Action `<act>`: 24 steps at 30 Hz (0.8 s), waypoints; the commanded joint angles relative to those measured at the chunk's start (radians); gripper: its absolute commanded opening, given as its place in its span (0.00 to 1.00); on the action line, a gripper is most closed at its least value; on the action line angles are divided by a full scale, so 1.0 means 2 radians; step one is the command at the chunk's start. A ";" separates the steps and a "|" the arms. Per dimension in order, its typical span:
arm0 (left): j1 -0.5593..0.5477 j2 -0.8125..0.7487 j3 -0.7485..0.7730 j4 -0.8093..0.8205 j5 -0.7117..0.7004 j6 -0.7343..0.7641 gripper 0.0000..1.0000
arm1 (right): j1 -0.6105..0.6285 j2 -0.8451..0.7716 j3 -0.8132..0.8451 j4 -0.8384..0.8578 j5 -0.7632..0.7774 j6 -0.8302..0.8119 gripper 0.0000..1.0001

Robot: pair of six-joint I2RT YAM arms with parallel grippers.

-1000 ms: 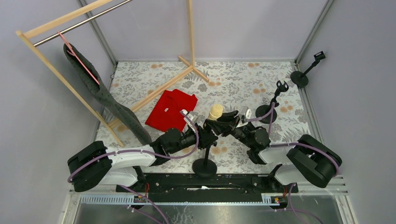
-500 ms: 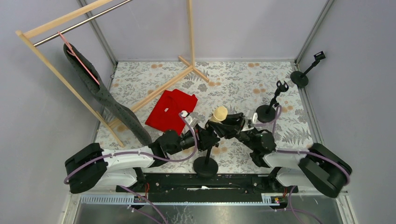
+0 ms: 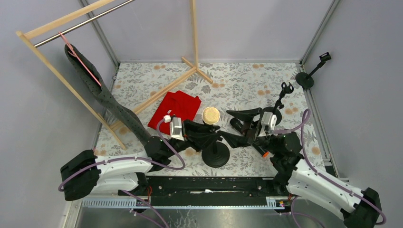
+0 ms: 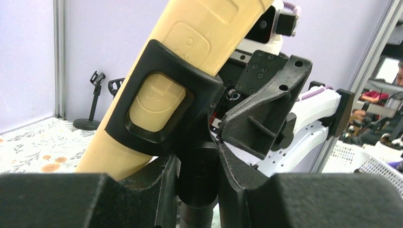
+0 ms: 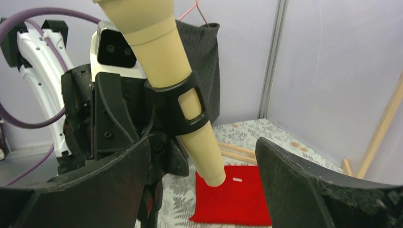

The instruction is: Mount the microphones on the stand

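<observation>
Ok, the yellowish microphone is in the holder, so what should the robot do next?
Probably open the left claw and let go of the stand's post. The cream microphone already sits in the clip, and the right claw is open and not touching it, so nothing more seems to need steadying. Go gently, since the microphone leans.

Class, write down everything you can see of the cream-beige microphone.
The cream-beige microphone is a smooth, matte, plastic-looking stick that tapers to a narrow lower end, with a round mesh head seen from above and moulded panels on its body. It sits tilted in the black clip, which wraps its middle, on the stand. The left tool grips the post under the clip; the open right tool does not touch it.
</observation>
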 commanded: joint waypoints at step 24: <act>0.003 0.069 0.033 0.002 -0.081 0.283 0.06 | 0.002 -0.116 0.197 -0.644 0.335 0.146 0.91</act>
